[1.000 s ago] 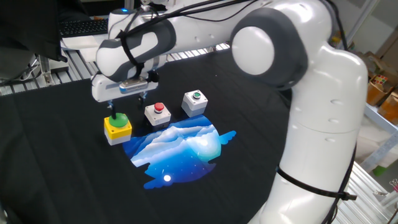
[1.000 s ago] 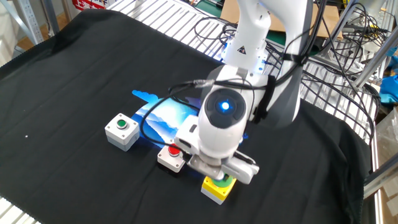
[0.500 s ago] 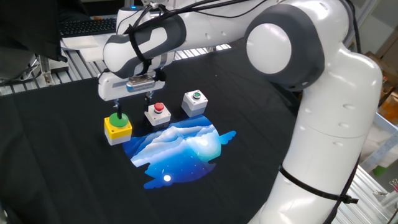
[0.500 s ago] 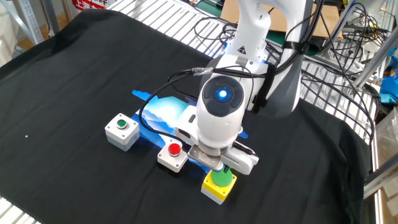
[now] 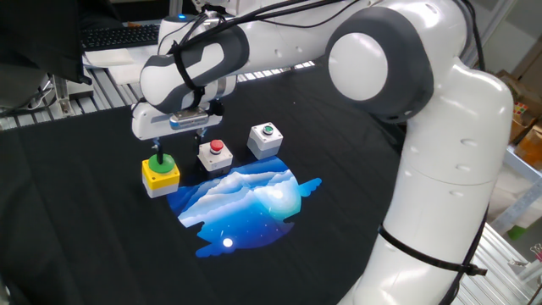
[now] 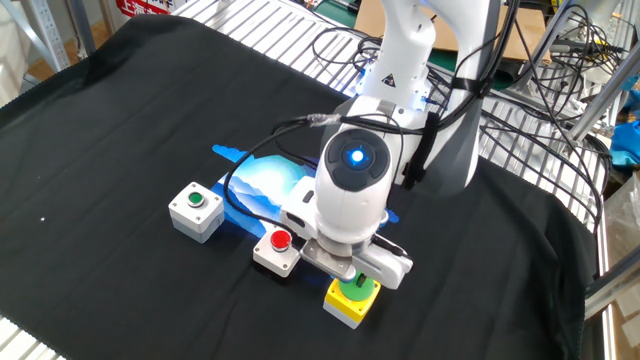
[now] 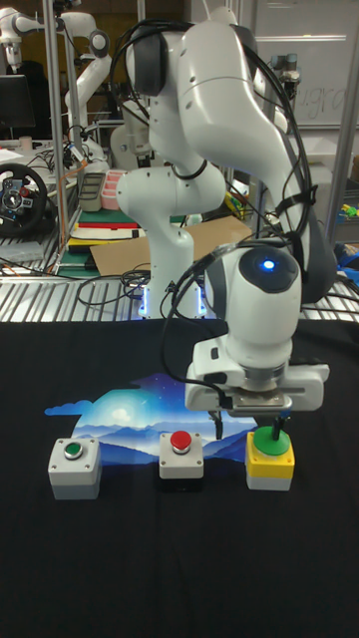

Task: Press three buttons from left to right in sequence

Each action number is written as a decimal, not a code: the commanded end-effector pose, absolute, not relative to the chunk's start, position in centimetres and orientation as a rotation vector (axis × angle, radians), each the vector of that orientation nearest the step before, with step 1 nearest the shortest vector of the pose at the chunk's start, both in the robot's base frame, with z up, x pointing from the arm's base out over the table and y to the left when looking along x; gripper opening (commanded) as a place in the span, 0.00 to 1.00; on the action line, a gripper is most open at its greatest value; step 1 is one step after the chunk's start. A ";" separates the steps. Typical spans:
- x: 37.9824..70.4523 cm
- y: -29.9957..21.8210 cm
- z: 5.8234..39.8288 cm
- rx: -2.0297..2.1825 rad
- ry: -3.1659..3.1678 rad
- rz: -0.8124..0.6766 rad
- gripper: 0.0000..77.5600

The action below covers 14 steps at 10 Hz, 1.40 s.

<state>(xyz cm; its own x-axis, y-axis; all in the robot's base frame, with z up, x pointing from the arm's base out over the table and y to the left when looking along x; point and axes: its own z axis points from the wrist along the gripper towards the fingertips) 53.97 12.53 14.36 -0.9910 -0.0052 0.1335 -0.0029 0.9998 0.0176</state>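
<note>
Three buttons stand in a row on the black cloth: a big green dome on a yellow box (image 5: 160,169) (image 6: 351,296) (image 7: 269,457), a small red button on a white box (image 5: 215,152) (image 6: 277,249) (image 7: 181,453), and a small green button on a white box (image 5: 266,138) (image 6: 195,209) (image 7: 74,465). My gripper (image 5: 178,141) (image 7: 247,422) hangs open over the yellow box and the gap beside it. One finger (image 5: 156,147) (image 7: 278,423) points down at the top of the green dome. Whether it touches the dome I cannot tell.
A blue and white mountain print (image 5: 246,199) lies on the cloth just beside the buttons. The arm's base (image 6: 395,70) and loose cables (image 6: 540,60) stand at the far edge. Metal rails (image 6: 250,25) border the table.
The gripper has moved a little at the same height over the green dome, which shows more in the other fixed view. Over the last half second it has barely shifted.
</note>
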 end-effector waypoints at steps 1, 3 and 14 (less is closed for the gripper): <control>53.9 12.3 14.5 -0.045 -3.037 -0.029 1.00; 53.8 12.2 14.6 -0.057 -3.037 -0.018 1.00; 54.1 11.9 12.3 -0.063 -3.039 -0.003 1.00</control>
